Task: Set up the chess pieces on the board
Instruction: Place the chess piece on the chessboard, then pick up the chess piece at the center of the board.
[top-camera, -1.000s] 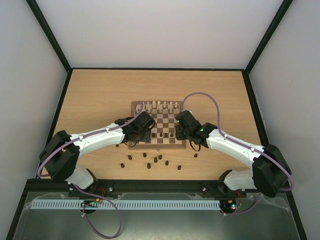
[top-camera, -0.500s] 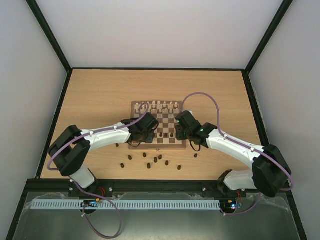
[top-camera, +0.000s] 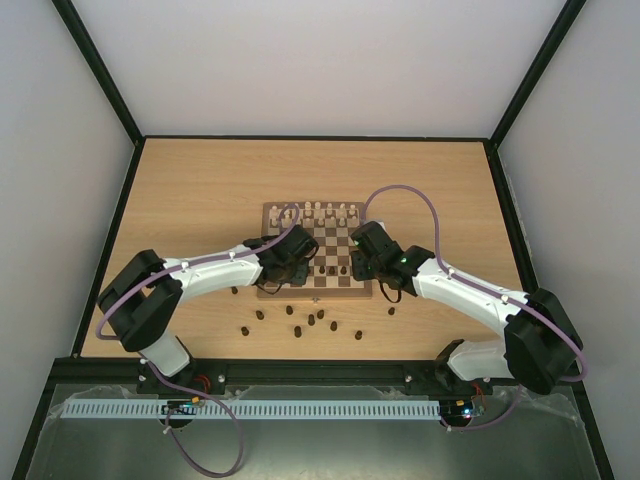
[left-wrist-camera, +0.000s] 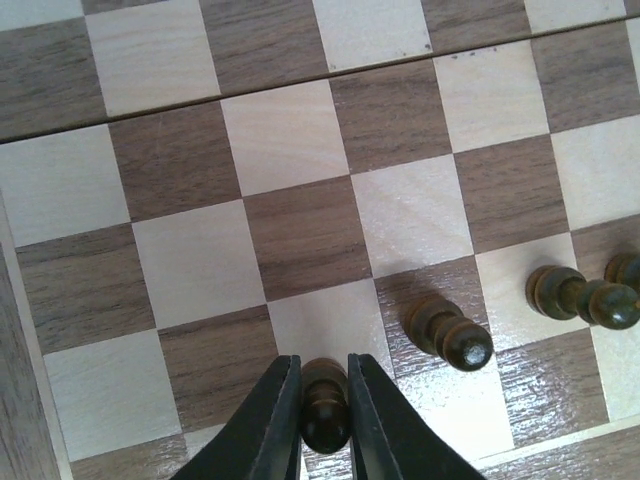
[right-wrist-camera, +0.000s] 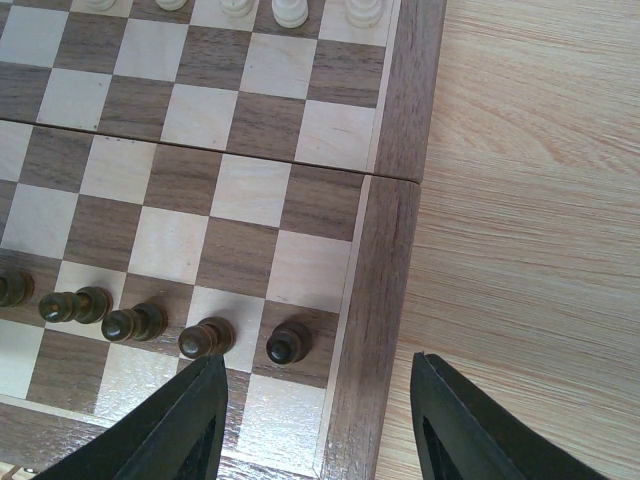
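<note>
The board (top-camera: 330, 245) lies mid-table. In the left wrist view a dark brown pawn (left-wrist-camera: 326, 420) stands upright on a cream square in the board's near rows, and my left gripper (left-wrist-camera: 324, 400) is shut on it, both fingers against its sides. Three more dark pawns (left-wrist-camera: 450, 333) (left-wrist-camera: 570, 295) stand to its right. My right gripper (right-wrist-camera: 315, 400) hangs open over the board's near right corner, nothing between its fingers. Under it runs a row of dark pawns (right-wrist-camera: 288, 342) (right-wrist-camera: 205, 338) (right-wrist-camera: 133, 322). From above, the left gripper (top-camera: 297, 262) and right gripper (top-camera: 358, 262) flank the near rows.
Several loose dark pieces (top-camera: 310, 322) lie on the table in front of the board, with single ones at the left (top-camera: 235, 291) and right (top-camera: 391, 310). Cream-white pieces (top-camera: 318, 210) line the far edge. The board's brown border (right-wrist-camera: 378, 300) runs under the right gripper.
The left arm has swung its elbow inward and carried its gripper a little rightward over the board's near left part, then held. The right arm has not moved.
</note>
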